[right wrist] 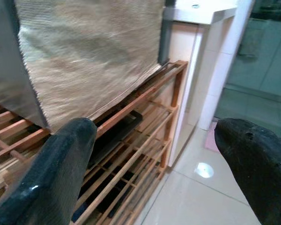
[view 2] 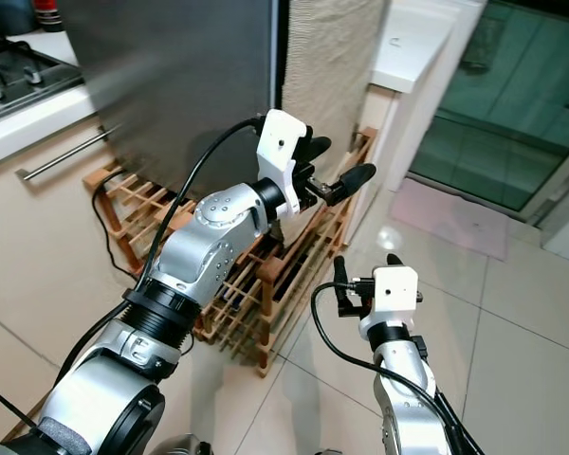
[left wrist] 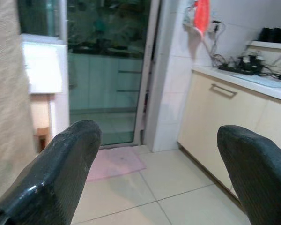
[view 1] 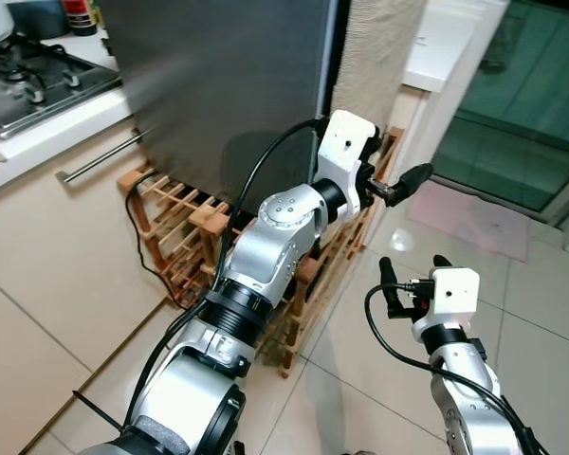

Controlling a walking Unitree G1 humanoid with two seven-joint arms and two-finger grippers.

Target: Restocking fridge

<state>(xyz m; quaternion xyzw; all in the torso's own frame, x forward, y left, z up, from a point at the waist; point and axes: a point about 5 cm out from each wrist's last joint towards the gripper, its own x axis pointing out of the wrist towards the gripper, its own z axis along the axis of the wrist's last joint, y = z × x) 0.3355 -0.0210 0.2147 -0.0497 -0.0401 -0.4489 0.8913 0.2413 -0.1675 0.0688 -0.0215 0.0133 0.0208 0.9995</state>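
Where the grey fridge stands on the left ahead of us, its door is closed and its brushed metal front faces the kitchen. Our left tool is raised beside the fridge's lower right corner, near its textured beige side panel, and its two black fingers are spread wide with nothing between them. Through that gap we see the tiled floor, a pink mat and a glass sliding door beyond. Our right tool hangs lower and further right, above the pale floor tiles, well apart from the fridge; its fingers are also spread and empty. Between them we look at a wooden slatted rack that sits under and beside the fridge, with dark flat items lying on its lower shelves. A black cable trails over the rack's left end. To the far left, a white counter carries a gas hob, with a cream cabinet front and a bar handle below it.
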